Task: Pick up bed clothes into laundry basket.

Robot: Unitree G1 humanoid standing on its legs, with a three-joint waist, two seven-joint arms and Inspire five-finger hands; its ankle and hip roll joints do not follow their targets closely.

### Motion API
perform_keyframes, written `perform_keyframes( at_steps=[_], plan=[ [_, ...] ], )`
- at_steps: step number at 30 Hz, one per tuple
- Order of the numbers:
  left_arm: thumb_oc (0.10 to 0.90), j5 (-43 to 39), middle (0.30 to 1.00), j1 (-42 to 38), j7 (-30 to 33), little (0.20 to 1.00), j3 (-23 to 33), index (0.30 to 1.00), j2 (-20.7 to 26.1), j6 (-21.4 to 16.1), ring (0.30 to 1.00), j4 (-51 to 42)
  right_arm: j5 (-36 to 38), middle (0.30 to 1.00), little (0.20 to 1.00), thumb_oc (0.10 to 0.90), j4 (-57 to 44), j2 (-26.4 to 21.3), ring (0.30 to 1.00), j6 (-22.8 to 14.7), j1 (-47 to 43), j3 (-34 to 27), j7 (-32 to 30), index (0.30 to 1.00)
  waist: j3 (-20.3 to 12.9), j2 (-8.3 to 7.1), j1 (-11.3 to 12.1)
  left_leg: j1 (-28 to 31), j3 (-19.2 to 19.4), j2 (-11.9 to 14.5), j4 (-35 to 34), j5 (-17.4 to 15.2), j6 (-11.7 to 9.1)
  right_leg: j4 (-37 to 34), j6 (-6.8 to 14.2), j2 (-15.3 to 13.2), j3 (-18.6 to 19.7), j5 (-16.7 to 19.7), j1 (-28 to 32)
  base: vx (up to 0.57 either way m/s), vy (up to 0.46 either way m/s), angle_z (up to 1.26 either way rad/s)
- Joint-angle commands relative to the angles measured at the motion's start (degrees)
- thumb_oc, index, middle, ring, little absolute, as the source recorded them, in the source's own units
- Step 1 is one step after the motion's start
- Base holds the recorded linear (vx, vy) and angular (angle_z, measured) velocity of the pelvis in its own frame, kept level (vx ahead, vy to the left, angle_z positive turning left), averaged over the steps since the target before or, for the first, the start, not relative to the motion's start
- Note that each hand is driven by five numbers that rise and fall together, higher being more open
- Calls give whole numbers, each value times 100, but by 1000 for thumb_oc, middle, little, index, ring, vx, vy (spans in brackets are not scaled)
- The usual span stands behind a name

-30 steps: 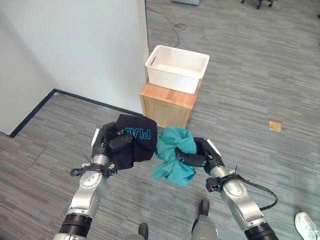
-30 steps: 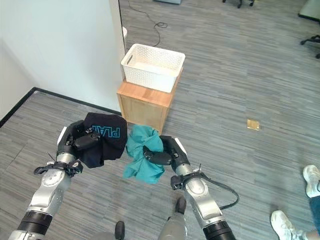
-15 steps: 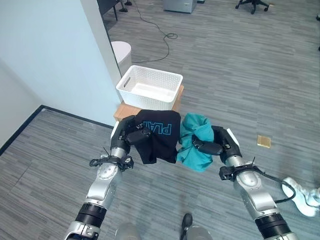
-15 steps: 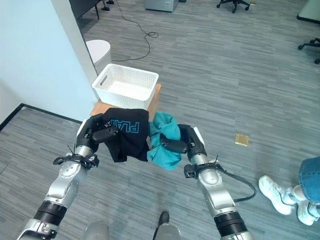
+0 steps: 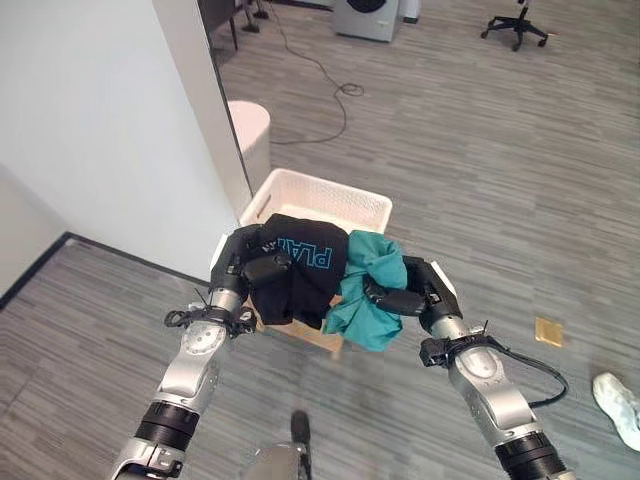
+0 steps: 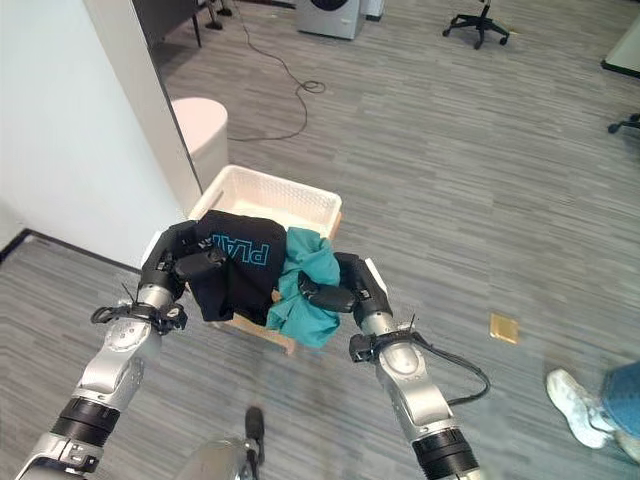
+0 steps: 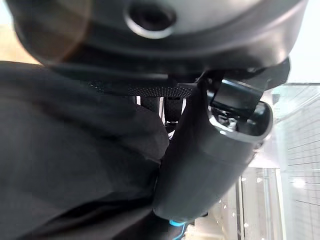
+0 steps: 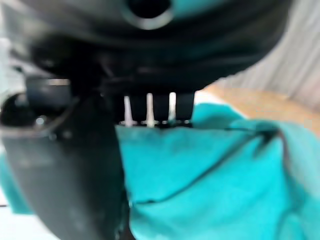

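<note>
My left hand (image 5: 252, 270) is shut on a black garment (image 5: 300, 270) with blue lettering, held up in front of me; its thumb (image 7: 210, 160) presses the black cloth (image 7: 70, 165). My right hand (image 5: 405, 298) is shut on a teal garment (image 5: 365, 300) that hangs beside the black one, and the teal cloth (image 8: 210, 180) bunches under its thumb (image 8: 65, 170). Both garments hang over the near edge of the white laundry basket (image 5: 330, 198), which stands on a low wooden cabinet (image 5: 320, 338).
A white wall corner (image 5: 190, 110) stands left of the basket, with a round white bin (image 5: 248, 130) behind it. A cable (image 5: 330, 80) runs across the grey floor. A person's white shoe (image 5: 620, 400) is at the far right. Office chairs (image 5: 515, 25) stand far back.
The view has shifted as I came closer to the basket. Both garments, still held, now hang over the basket's near edge instead of short of it.
</note>
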Motion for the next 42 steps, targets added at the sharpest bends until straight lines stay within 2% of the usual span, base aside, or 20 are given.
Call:
perform_keyframes(
  at_steps=[1,2,3,4,5,6,8,10,12,14,17,18,19,23,28,36,42],
  plan=[
    [400,-118,300,-715,-23,300,49,300,62,-786,300,-789,-384,300,300,400,-383,-8,300,-594,-847,-111,83,300,-300,38,-3,14,-224,412,357,-233,-215,694,161,504,-117,1366,-444,243,16,72],
    [400,-69,300,-717,-26,300,24,300,114,-758,300,-787,-676,300,300,400,-420,-99,300,-528,-869,-143,88,300,-264,144,-136,248,-374,445,211,-276,-216,781,81,520,7,1289,-828,294,-32,53],
    [400,-47,300,-704,-50,300,39,300,152,-754,300,-807,-743,300,300,400,-435,-155,300,-522,-844,-198,67,300,-257,151,-209,431,-444,415,95,-309,-258,482,32,291,-55,1252,-1002,515,-216,26],
    [400,-81,300,-760,-110,300,21,300,148,-764,300,-825,-723,300,300,400,-436,-261,300,-498,-797,-395,14,300,-280,95,-276,548,-697,372,-10,-380,-420,-506,-90,50,217,1167,-1001,368,-221,14],
    [400,-82,300,-759,-110,300,15,300,146,-763,300,-825,-722,300,300,400,-438,-262,300,-498,-790,-401,13,300,-261,102,-306,580,-736,373,-18,-386,-425,-545,-88,50,168,1160,-929,512,-424,67],
    [400,102,300,-828,35,300,-7,300,145,-820,300,-837,-900,300,300,400,-395,-555,300,-665,-916,-595,-243,300,-311,-115,-263,575,-1075,336,110,-569,-590,-1912,-146,-93,427,1063,-747,320,-290,100],
    [400,17,300,-645,-197,300,6,300,157,-713,300,-874,-976,300,300,400,-400,-732,300,-411,-863,-771,-84,300,-366,-195,-245,603,-1076,368,116,-605,-650,-2293,-51,-46,257,1117,-314,243,-217,113],
    [400,28,300,-585,-215,300,36,300,127,-762,300,-815,-972,300,300,400,-416,-794,300,-500,-911,-774,-129,300,-419,-232,-194,632,-1069,382,31,-558,-680,-2376,-47,12,144,1125,-211,134,-116,61],
    [400,-239,300,-402,-452,300,-63,300,18,-753,300,-826,-937,300,300,400,172,-1330,300,-535,-1407,-816,-223,300,-610,-244,-111,617,-1258,430,-245,-385,-785,-2782,-109,207,-86,1100,21,218,-207,8],
    [400,-334,300,-285,-538,300,-154,300,-26,-724,300,-831,-945,300,300,400,603,-1668,300,-507,-1773,-693,-234,300,-629,-230,-120,642,-1363,482,-396,-327,-839,-2982,-162,316,-128,1070,114,143,-144,32],
    [400,-686,300,-181,-608,300,-404,300,-45,-701,300,-839,-922,300,300,400,1974,-2452,300,-357,-2895,-53,-312,300,-637,-263,-13,675,-1414,609,-594,-233,-945,-3158,-229,470,-268,1044,180,82,-114,2],
    [400,-688,300,-191,-606,300,-384,300,-58,-701,300,-839,-904,300,300,400,2042,-2463,300,-385,-2974,4,-314,300,-626,-245,-27,675,-1415,612,-599,-229,-948,-3156,-232,474,-269,1043,177,-3,-67,3],
    [400,-783,300,-244,-628,300,-484,300,-2,-718,300,-916,-1092,300,300,400,2808,-2790,300,-309,-3862,591,-341,300,-576,-241,16,656,-1431,655,-673,-163,-992,-3180,-266,536,-286,1033,149,-14,-51,14],
    [400,-789,300,-368,-588,300,-581,300,-19,-758,300,-952,-1424,300,300,400,3363,-2816,300,-281,-4756,1208,-443,300,-508,-195,32,582,-1453,702,-706,-75,-1059,-3217,-286,590,-367,1030,125,7,-25,13],
    [400,-809,300,-406,-582,300,-688,300,23,-780,300,-1033,-1648,300,300,400,3726,-2753,300,-293,-5323,1693,-418,300,-489,-179,119,514,-1501,724,-722,-42,-1079,-3249,-295,628,-457,1025,114,10,-6,6],
    [400,-742,300,-364,-521,300,-735,300,48,-818,300,-1048,-1747,300,300,400,3777,-2492,300,-327,-5845,2028,-493,300,-457,-172,195,449,-1562,700,-738,-25,-1087,-3249,-278,595,-565,1038,143,5,23,10],
    [400,-825,300,-294,-461,300,-718,300,57,-833,300,-1033,-2007,300,300,400,3801,-2232,300,-257,-5984,2230,-475,300,-451,-227,330,382,-1663,615,-756,-27,-1076,-3249,-256,529,-668,1072,165,-2,42,8]
  ],
)
